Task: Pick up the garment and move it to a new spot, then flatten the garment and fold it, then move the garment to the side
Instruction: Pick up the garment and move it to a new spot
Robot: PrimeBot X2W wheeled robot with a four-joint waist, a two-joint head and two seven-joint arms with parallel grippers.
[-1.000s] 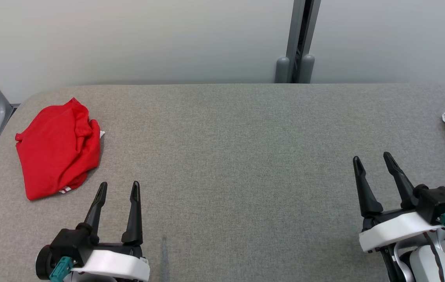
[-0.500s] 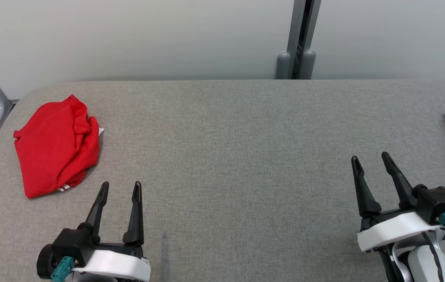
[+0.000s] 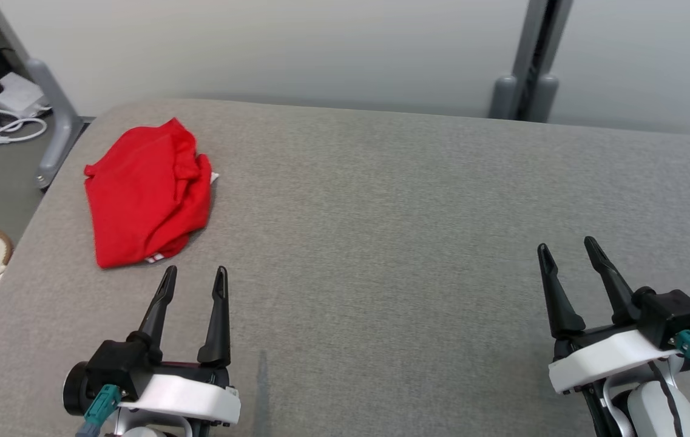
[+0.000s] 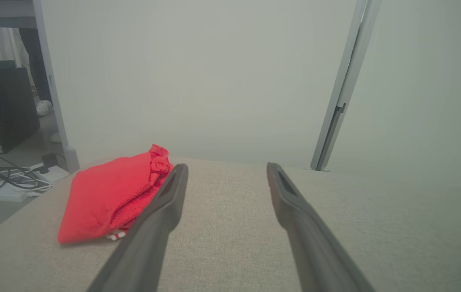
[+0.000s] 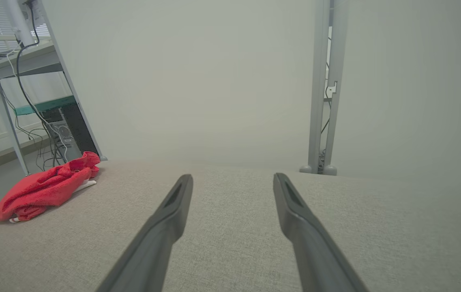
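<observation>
**Figure.** The red garment (image 3: 147,194) is shown bunched in a loose heap on the grey surface (image 3: 381,200), not yet picked up. The left pincer (image 3: 194,272) is stationed just short of the garment's near edge. Its jaws are spread wide and empty, presumably so that a fold of cloth can be taken between them. The right pincer (image 3: 566,244) is stationed well apart from the garment, likewise open and holding nothing. It is judged to be in reserve for the flattening and folding.

Soft red cloth garment (image 3: 147,191) on matt, coarse-woven grey fabric table (image 3: 381,212); matt black plastic-looking fingers (image 3: 218,315).
</observation>
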